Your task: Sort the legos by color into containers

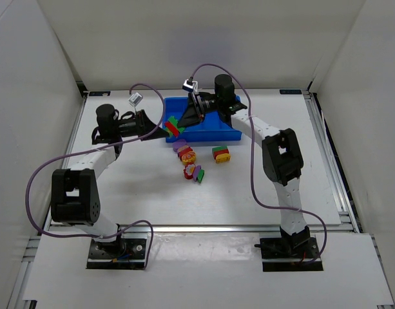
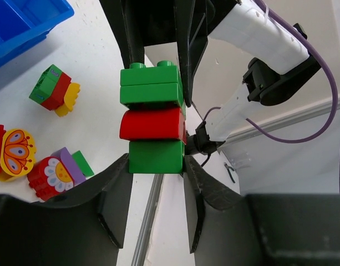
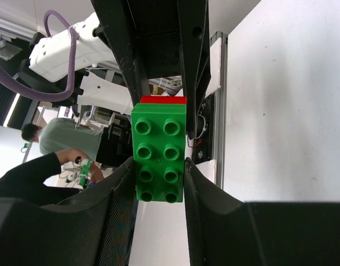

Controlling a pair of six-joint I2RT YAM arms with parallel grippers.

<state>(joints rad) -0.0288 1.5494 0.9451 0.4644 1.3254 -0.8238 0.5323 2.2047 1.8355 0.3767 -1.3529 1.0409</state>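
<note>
A stack of legos [image 1: 173, 126], green on red on green, hangs in the air over the left end of the blue tray [image 1: 213, 133] between both grippers. My left gripper [image 1: 163, 129] is shut on its bottom green block [image 2: 156, 157], below the red block [image 2: 153, 124] and the top green block [image 2: 151, 84]. My right gripper [image 1: 186, 120] is shut on the studded top green block [image 3: 158, 158]; the red block [image 3: 163, 100] shows behind it. Other legos lie on the table: a green-red-yellow piece [image 2: 53, 88], a butterfly piece [image 2: 13, 152] and a red-purple flower piece [image 2: 54, 174].
The loose legos form a cluster [image 1: 191, 164] in front of the tray, with one piece [image 1: 220, 154] to the right. A corner of the tray [image 2: 20, 25] shows in the left wrist view. White walls surround the table. A person [image 3: 53, 145] is beyond the table edge.
</note>
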